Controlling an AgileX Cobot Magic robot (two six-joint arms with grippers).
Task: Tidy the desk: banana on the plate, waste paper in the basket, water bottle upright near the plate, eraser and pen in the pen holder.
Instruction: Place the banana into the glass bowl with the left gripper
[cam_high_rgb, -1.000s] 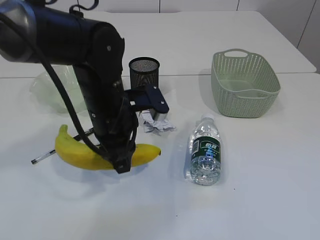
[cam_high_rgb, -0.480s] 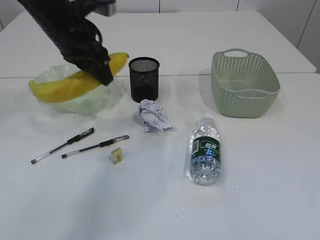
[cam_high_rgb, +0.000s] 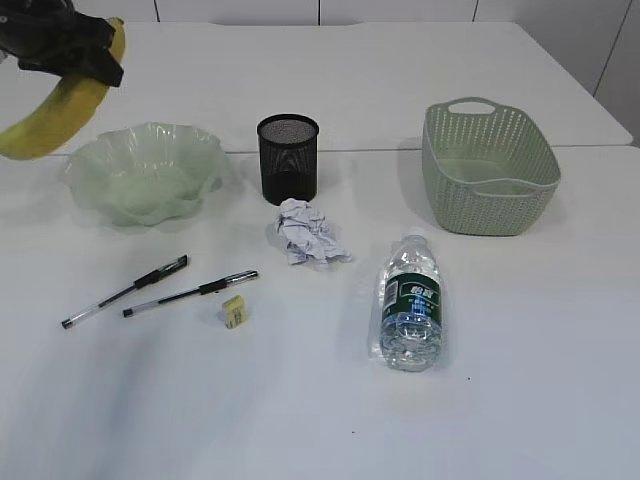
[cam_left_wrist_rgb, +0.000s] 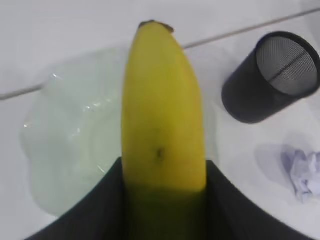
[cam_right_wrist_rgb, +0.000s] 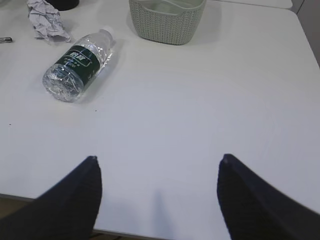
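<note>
Two grippers are at work, and only the left gripper (cam_high_rgb: 70, 50) carries anything: at the far left of the exterior view, up in the corner, its dark jaws are clamped on the banana (cam_high_rgb: 55, 105), which hangs in the air above and to the left of the plate (cam_high_rgb: 145, 172), touching nothing else. From the left wrist camera, the banana (cam_left_wrist_rgb: 162, 115) runs straight out between the two jaws, with the plate (cam_left_wrist_rgb: 75, 145) below it on the desk (cam_high_rgb: 500, 400). The plate itself holds nothing.

In front of the plate lie two pens: a left pen (cam_high_rgb: 125, 291) and a right pen (cam_high_rgb: 190, 293), almost side by side, with the eraser (cam_high_rgb: 234, 311) just beside the right pen's tip. Behind them stands the pen holder (cam_high_rgb: 288, 157), upright. Crumpled waste paper (cam_high_rgb: 308, 233) sits just in front of it. Further right the water bottle (cam_high_rgb: 410, 301) lies on its side, cap pointing away. The basket (cam_high_rgb: 488, 166) stands at the right, well apart from the plate.

The right gripper (cam_right_wrist_rgb: 157, 167) hovers over bare desk, jaws spread wide, holding nothing.
</note>
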